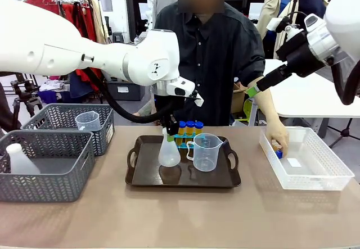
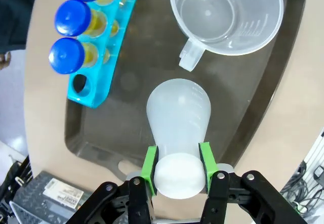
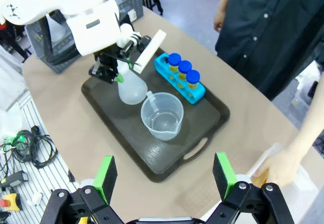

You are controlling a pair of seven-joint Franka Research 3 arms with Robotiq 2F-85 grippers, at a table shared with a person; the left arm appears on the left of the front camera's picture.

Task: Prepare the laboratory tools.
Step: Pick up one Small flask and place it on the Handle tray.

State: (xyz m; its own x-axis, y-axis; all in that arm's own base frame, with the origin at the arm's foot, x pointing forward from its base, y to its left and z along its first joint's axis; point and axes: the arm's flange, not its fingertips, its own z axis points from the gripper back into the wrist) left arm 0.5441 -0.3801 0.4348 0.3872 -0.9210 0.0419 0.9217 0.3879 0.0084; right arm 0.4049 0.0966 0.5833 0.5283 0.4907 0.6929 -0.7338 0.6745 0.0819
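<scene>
The left gripper (image 2: 178, 166) is clamped on the neck of the conical flask (image 2: 178, 118), one green pad on each side just below the mouth, and the flask is held slightly tilted just above the dark brown tray (image 1: 146, 180). The flask looks empty, thin-walled and translucent, so I judge it light and a little springy; its smooth plastic could slip, and the narrow neck, where the pads sit now, seems the surest hold since the body flares wide below. Just beside it on the tray stands the clear measuring beaker (image 2: 225, 14), also empty, best taken by its handle or rim. Behind both, the blue rack (image 2: 101, 57) carries three blue-capped tubes (image 2: 73, 17) of yellow liquid, with one hole free at the near end. Farther off, the person's hand (image 1: 278, 139) reaches into the clear bin (image 1: 315, 173) at the table's right. The right gripper (image 3: 164, 176) hangs high above the table, its fingers spread wide and holding nothing.
</scene>
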